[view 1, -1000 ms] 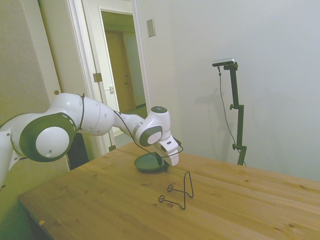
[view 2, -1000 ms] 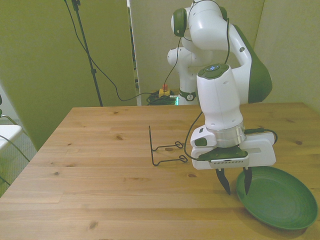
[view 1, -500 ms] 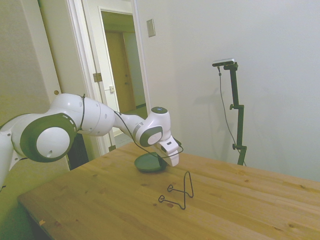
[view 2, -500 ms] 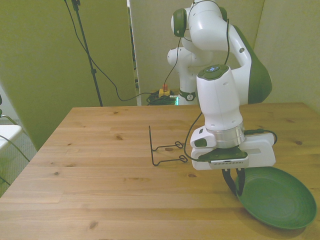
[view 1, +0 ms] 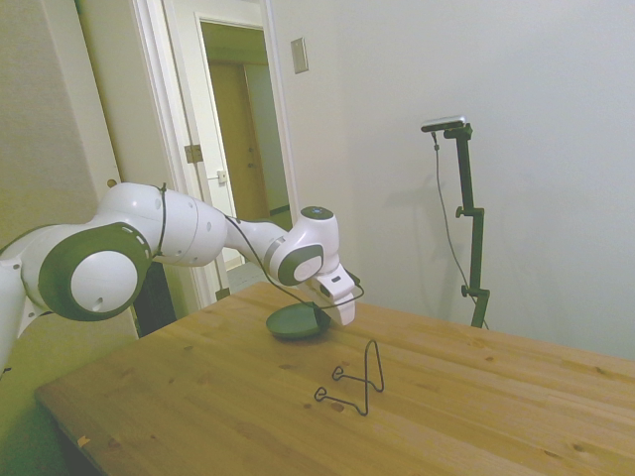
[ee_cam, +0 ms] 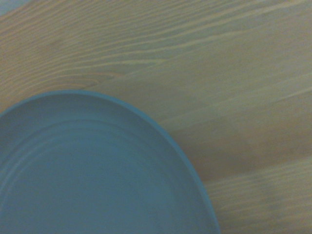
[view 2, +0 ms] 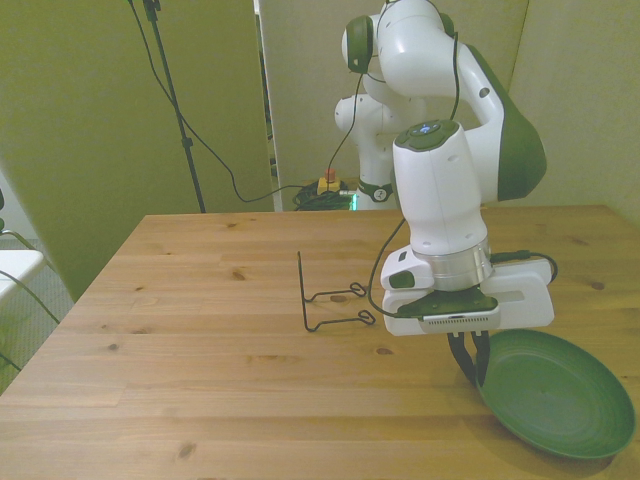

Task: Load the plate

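Note:
The plate, round, shallow and dark green-teal, lies at the table's near corner on the front view's right. My gripper points down at the rim nearest the table's middle and is shut on it. That gripped edge looks slightly raised off the wood. From the side, the plate sits just under the white hand. Up close in the wrist view, the plate shows faint rings and a raised rim over the wood grain.
A thin black wire stand rests on the wooden table to the front view's left of the gripper; in the side view the stand is nearer the camera than the plate. A doorway opens behind the arm.
The fingers, open astride the plate's rim a second ago, have shut on it. The hand has since risen a little, and the plate has shifted slightly with it.

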Robot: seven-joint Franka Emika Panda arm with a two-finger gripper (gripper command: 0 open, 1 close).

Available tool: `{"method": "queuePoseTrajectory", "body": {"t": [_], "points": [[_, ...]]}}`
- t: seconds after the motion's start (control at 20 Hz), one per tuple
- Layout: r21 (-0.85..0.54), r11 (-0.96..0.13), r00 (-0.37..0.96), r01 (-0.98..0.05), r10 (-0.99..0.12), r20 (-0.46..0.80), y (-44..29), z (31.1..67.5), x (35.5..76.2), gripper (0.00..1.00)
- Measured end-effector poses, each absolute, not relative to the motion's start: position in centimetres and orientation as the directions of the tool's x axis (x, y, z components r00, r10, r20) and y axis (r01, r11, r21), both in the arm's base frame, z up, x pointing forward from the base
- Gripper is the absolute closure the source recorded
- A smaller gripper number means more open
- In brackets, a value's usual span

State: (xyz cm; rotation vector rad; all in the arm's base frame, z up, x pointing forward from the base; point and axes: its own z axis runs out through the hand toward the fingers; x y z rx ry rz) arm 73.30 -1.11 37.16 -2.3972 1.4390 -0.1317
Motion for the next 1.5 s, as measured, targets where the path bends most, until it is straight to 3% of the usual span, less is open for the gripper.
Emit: {"method": "queuePoseTrajectory", "body": {"t": [0.5,0.75,1.2,1.5], "points": [[-0.299,-0.433,0.466,-0.850,-0.884,-0.044,1.1,43.4,73.2,1.00],[-0.252,-0.469,0.469,-0.847,-0.881,0.064,2.2,48.5,72.2,1.00],[-0.073,-0.535,0.494,-0.842,-0.818,0.295,0.5,55.0,68.1,1.00],[0.058,-0.551,0.527,-0.832,-0.754,0.392,-2.3,55.6,62.5,1.00]]}}
